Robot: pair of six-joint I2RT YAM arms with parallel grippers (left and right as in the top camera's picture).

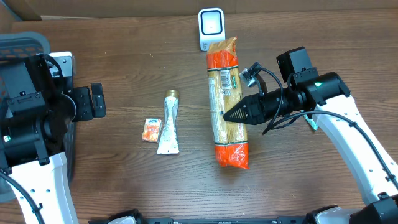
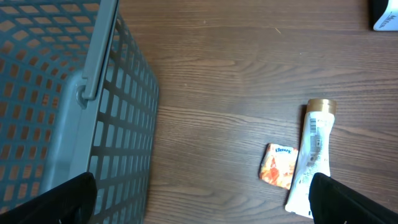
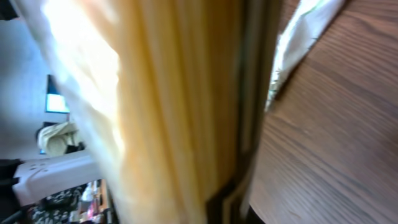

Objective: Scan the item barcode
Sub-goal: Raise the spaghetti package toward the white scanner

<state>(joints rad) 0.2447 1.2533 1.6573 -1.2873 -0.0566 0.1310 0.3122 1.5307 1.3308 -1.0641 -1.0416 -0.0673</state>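
Your right gripper (image 1: 238, 114) has its jaws nearly together, pinching the right edge of the spaghetti pack (image 1: 226, 81) about halfway along it. In the right wrist view the pack (image 3: 155, 112) fills most of the frame, blurred, with a dark finger (image 3: 219, 200) against it at the bottom. You can't tell whether the pack is lifted or lying flat.

The pack runs top to bottom just right of frame centre in the overhead view and has orange ends. Its upper end is right at the foot of the white scanner (image 1: 211, 26) at top centre.

Your left gripper (image 1: 96, 101) stands wide open, holding nothing, at the left edge. Its fingertips (image 2: 62, 199) show in the bottom corners of the left wrist view.

A white tube with a gold cap (image 1: 168, 124) lies left of the pack on the wood table (image 1: 124, 56). A small orange tissue packet (image 1: 151, 129) sits just beside the tube on its left. A grey mesh basket (image 2: 37, 93) fills the left of the left wrist view.
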